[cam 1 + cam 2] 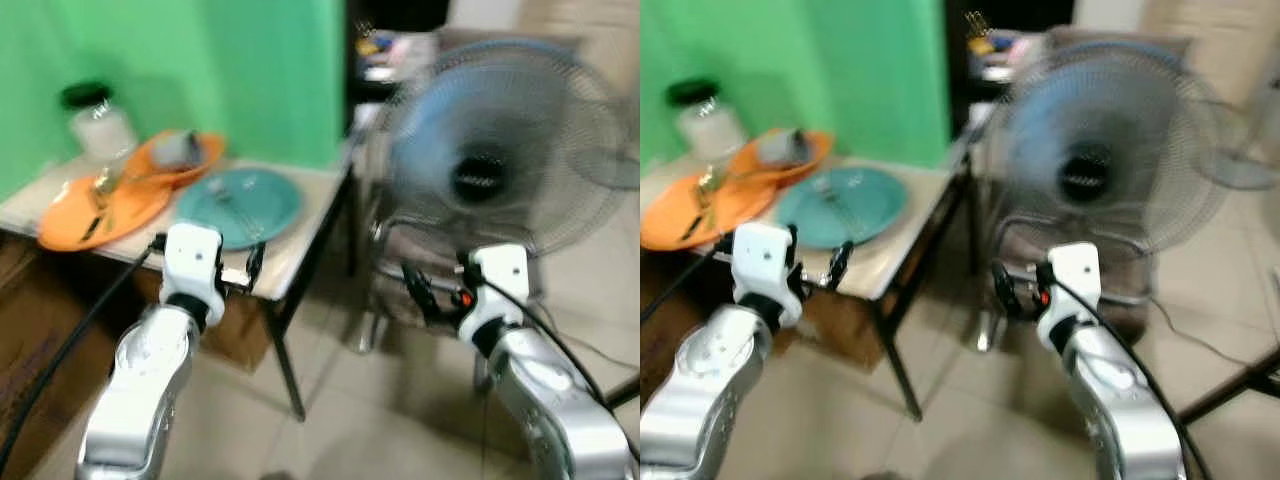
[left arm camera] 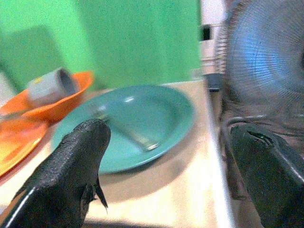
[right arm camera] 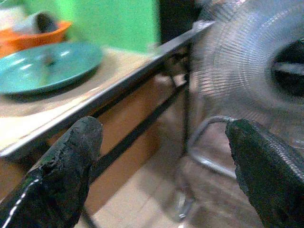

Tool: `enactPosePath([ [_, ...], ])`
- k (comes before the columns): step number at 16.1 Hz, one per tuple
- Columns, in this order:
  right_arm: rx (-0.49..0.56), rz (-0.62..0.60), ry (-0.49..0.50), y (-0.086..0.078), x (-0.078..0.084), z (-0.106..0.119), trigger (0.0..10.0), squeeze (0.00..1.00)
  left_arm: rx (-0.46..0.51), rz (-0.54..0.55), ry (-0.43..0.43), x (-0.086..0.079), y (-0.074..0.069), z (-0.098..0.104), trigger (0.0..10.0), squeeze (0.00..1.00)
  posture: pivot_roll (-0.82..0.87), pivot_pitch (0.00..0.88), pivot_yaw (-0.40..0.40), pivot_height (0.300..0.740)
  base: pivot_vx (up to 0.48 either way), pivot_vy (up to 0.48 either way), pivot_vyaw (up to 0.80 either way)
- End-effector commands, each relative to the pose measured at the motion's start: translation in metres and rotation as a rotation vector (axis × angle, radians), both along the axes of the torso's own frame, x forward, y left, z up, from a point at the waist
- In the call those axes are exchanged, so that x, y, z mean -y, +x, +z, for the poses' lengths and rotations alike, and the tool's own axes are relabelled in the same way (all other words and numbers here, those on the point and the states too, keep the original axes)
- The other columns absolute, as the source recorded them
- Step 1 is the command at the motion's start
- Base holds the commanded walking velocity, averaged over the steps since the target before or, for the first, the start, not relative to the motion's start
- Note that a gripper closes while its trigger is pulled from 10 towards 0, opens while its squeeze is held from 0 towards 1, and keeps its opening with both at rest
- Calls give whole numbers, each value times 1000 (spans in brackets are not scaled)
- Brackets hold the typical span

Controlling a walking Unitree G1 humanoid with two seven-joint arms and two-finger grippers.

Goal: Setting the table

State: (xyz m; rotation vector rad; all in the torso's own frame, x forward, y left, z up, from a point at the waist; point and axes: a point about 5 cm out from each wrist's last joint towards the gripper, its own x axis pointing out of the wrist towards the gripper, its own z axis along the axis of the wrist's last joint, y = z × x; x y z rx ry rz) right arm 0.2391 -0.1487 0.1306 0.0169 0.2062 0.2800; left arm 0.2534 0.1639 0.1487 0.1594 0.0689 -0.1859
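A teal plate [image 1: 240, 205] with a fork [image 2: 126, 130] lying on it sits near the front right of a small beige table [image 1: 305, 235]. To its left is an orange plate [image 1: 100, 210] holding cutlery. Behind that, an orange bowl [image 1: 190, 165] has a grey cup [image 1: 178, 148] lying on its side in it. My left gripper [image 1: 250, 270] is open and hovers at the table's front edge, just short of the teal plate. My right gripper [image 1: 420, 290] is open off the table's right side, in front of the fan.
A glass jar with a black lid [image 1: 98, 122] stands at the back left of the table, against a green backdrop. A large standing fan [image 1: 500, 150] is close on the right, with tiled floor below. Brown boxes [image 1: 30, 330] sit under the table. The picture is blurred.
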Motion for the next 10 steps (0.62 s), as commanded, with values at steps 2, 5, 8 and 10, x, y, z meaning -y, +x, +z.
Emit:
enactPosePath([
  [2, 15, 37, -6, 1, -4, 3, 10000, 1000, 5, -1, -3, -2, -1, 2, 10000, 0, 113, 0, 35, 740, 0, 0, 800],
  [5, 11, 55, -8, 2, -6, 2, 10000, 1000, 9, -3, -5, -2, -2, 2, 10000, 0, 118, 0, 30, 740, 0, 0, 800],
  [8, 16, 62, -11, 3, -7, 2, 10000, 1000, 11, -8, -6, -2, -3, 2, 10000, 0, 121, 0, 28, 740, 264, 0, 800],
  [10, 20, 67, -18, 3, -7, 2, 10000, 1000, 12, -10, -6, -2, -3, 2, 10000, 0, 122, 0, 29, 740, 279, 0, 800],
])
